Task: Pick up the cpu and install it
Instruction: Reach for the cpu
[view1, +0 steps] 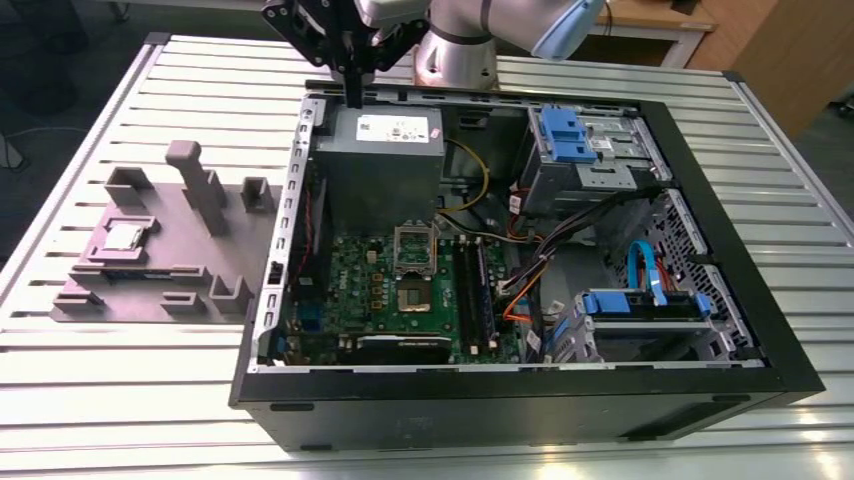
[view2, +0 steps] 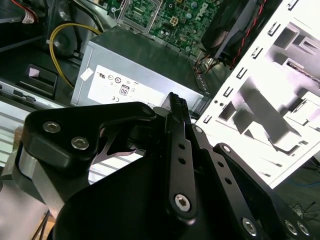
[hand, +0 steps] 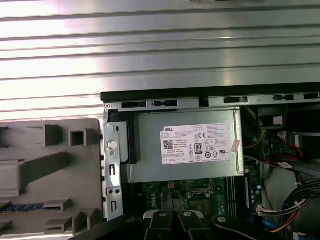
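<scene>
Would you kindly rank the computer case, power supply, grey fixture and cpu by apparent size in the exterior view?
Largest to smallest:
1. computer case
2. grey fixture
3. power supply
4. cpu, clearly the smallest, sitting on the fixture

Case (view1: 534, 405) on surface (view1: 107, 370); fixture (view1: 174, 290) just beside, exterior view's left, cpu (view1: 126, 236) on it; tool (view1: 355, 98) above power supply (view1: 380, 165).

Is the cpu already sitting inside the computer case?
No, the cpu lies on the grey holder outside the case, at the exterior view's left.
</scene>
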